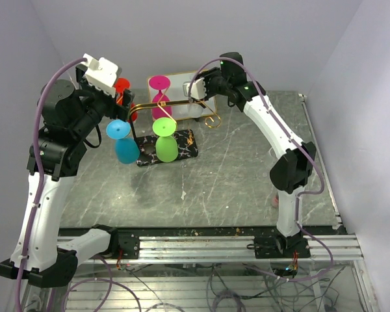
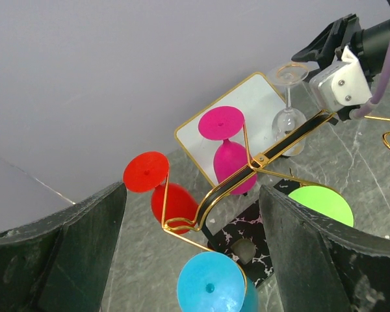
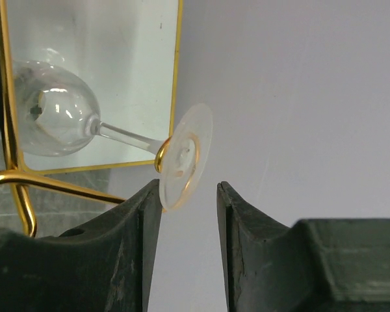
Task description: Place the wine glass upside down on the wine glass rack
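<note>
The clear wine glass (image 3: 52,107) hangs upside down, its stem in a gold hook of the wine glass rack (image 2: 247,170), and its gold-ringed foot (image 3: 185,156) is uppermost. My right gripper (image 3: 188,195) is open; the foot sits just past its left fingertip (image 3: 149,201), well apart from the other finger. In the left wrist view the glass (image 2: 288,120) hangs at the rack's far end beside the right gripper (image 2: 322,45). My left gripper (image 2: 192,188) is wide open above the rack's near end, holding nothing. In the top view the rack (image 1: 162,104) stands between both grippers.
Red (image 1: 123,88), pink (image 1: 159,84), blue (image 1: 125,146) and green (image 1: 165,146) glasses hang upside down on the rack, over its black marbled base (image 1: 185,151). A gold-rimmed white tray (image 2: 247,104) lies behind it against the back wall. Grey table stretches to the right.
</note>
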Controlling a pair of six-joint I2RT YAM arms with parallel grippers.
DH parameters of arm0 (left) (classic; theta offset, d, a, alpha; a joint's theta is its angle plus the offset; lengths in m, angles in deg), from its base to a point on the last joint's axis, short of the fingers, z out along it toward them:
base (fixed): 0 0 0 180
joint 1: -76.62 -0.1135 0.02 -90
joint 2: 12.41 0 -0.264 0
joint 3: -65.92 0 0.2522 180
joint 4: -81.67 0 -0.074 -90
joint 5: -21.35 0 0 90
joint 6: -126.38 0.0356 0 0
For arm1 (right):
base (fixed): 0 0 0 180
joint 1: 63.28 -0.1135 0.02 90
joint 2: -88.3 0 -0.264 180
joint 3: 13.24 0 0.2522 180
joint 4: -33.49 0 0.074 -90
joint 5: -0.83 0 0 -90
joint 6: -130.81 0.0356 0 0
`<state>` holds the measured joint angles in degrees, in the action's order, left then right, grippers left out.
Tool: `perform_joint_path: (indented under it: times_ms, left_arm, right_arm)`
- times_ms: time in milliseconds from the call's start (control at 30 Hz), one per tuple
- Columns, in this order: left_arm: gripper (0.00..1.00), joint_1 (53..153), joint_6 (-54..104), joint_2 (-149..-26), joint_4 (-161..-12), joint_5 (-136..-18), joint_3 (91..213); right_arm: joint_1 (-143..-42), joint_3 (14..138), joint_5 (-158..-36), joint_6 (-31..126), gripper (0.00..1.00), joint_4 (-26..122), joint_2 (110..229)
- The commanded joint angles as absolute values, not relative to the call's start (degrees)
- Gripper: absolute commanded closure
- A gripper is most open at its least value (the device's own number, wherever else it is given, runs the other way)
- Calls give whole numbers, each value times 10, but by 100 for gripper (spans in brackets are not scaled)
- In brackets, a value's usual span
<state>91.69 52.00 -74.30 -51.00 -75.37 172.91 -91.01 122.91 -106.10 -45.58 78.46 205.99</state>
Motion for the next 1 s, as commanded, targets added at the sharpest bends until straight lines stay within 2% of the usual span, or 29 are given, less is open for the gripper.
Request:
perform_joint_path:
  times_ms: [0, 400, 633, 833, 967]
  left_arm:
    - [7, 910, 518, -734, -535, -769, 1727]
    - [7, 908, 519, -723, -535, -771, 1720]
    - [5, 907, 516, -717, -540, -773, 1705]
    - [3, 906, 512, -716, -550, -767, 1684]
    - [2, 906, 509, -724, -552, -764, 1681]
  right_arm:
    - [-913, 1223, -1062, -451, 61, 782, 2021]
    - [-943, 1225, -1088, -410, 59, 807, 1999]
    - [-943, 1232, -1124, -313, 58, 833, 1962]
    - [-942, 1170, -1114, -209, 47, 850, 1892]
    - [-932, 1109, -1054, -107, 40, 824, 1841]
